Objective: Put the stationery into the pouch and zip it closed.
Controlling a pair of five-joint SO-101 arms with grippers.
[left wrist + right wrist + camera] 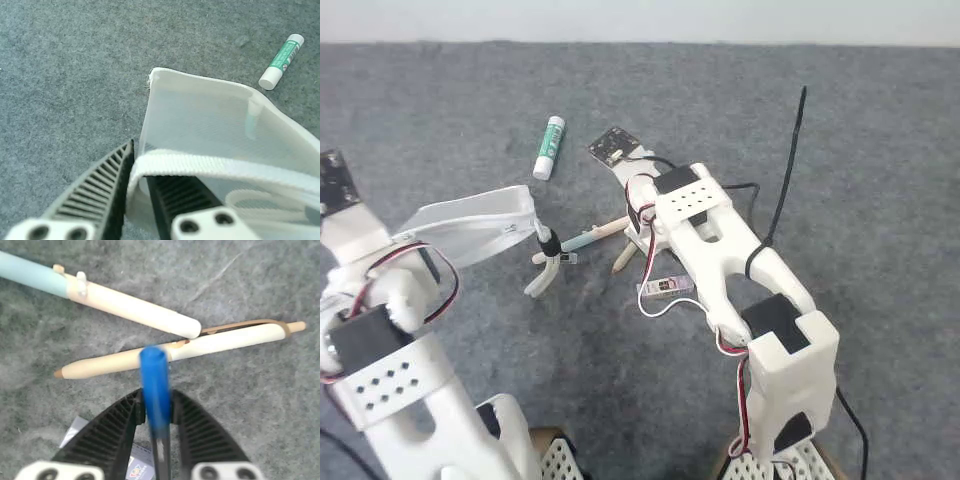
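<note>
Left wrist view: left gripper (140, 167) pinches the open pouch (200, 115). Right gripper (156, 396) clasps a blue pen (152, 365); glue stick (549, 146) and cream pen (200, 342) lie near the pouch, unpacked; zipping remains.

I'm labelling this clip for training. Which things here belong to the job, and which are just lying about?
Job: pouch, blue pen, teal-and-cream pen, beige pen, white pen, glue stick.
Lying about: small printed tag, possibly stationery too; grey mat.

Grey carpet (880, 150) surface; pale wall (620, 20) along far edge.
</note>
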